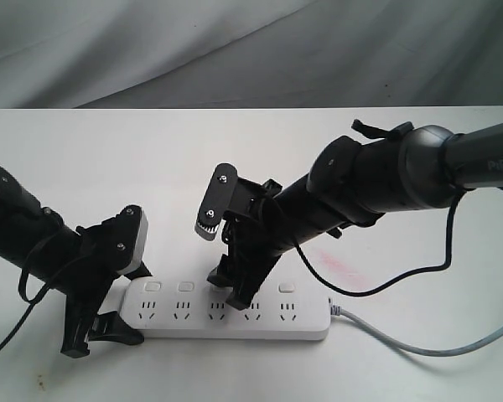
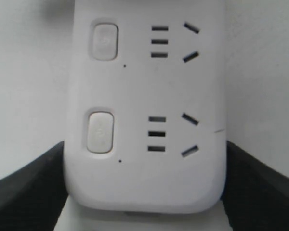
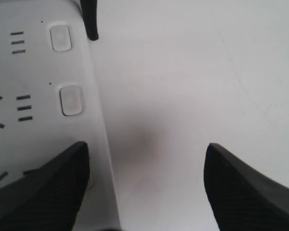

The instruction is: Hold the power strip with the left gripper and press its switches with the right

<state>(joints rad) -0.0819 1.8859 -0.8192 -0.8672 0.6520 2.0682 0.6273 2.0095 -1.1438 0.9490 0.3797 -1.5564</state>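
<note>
Left gripper (image 2: 144, 175) clamps power strip (image 1: 306, 322); right gripper (image 1: 224, 258) part open, empty, finger at 3rd of switches (image 3: 71, 100). Press step; nxt: push down.

White desk (image 1: 109, 167), matte, even in tone, fills the lower scene. Faint pink smear (image 1: 335, 264) on its surface, right of centre. A few small dark specks (image 1: 36, 387) near the front left corner. Beyond the far edge, a grey cloth backdrop (image 1: 235, 50), creased in long, soft diagonal folds.
</note>
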